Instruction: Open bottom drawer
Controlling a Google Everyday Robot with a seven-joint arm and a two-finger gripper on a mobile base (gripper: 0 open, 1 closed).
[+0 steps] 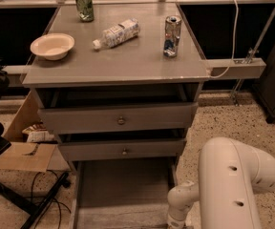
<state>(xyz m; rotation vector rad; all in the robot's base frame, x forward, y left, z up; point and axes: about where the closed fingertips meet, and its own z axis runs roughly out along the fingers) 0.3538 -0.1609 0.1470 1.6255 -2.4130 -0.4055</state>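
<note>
The bottom drawer [123, 190] of the grey metal cabinet stands pulled far out toward me, and its plain grey inside shows. Its front and knob are cut off at the picture's bottom edge. Above it are the mid-sized drawer front [123, 150] and the tallest drawer front [121, 119], each with a small round knob and each slightly ajar. My white arm [233, 185] fills the lower right, with its wrist [178, 209] beside the drawer's right side. My gripper is below the bottom edge and out of view.
On the cabinet top [128, 63] are a white bowl [52, 46], a plastic bottle lying on its side [116, 33], a green can [84, 5] and a silver-blue can [172, 36]. A cardboard box [25, 149] and black stand legs [13, 199] are at the left.
</note>
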